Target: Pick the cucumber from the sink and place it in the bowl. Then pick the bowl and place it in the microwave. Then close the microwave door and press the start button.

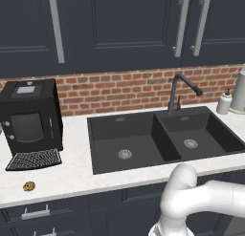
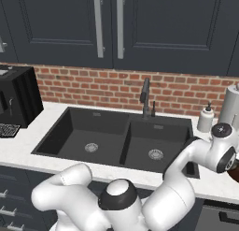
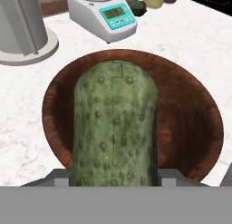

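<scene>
The green, bumpy cucumber [image 3: 115, 128] stands lengthwise between my fingertips [image 3: 59, 177] in the hand view, and my gripper [image 3: 114, 178] is shut on it. Directly beneath it lies the reddish-brown bowl [image 3: 190, 123] on the white counter, its rim ringing the cucumber on all sides. In the right base view my arm reaches to the far right, past the sink [image 2: 93, 120], and a sliver of the bowl [image 2: 235, 171] shows at the frame edge. Both basins of the black sink [image 1: 119, 123] hold nothing but their drains.
A white kitchen scale [image 3: 102, 14] and a grey canister on a round base [image 3: 20, 28] stand just beyond the bowl. A soap dispenser [image 2: 205, 119] sits right of the faucet [image 2: 145, 97]. The coffee machine [image 1: 31, 115] and a cookie [image 1: 29, 186] lie left of the sink.
</scene>
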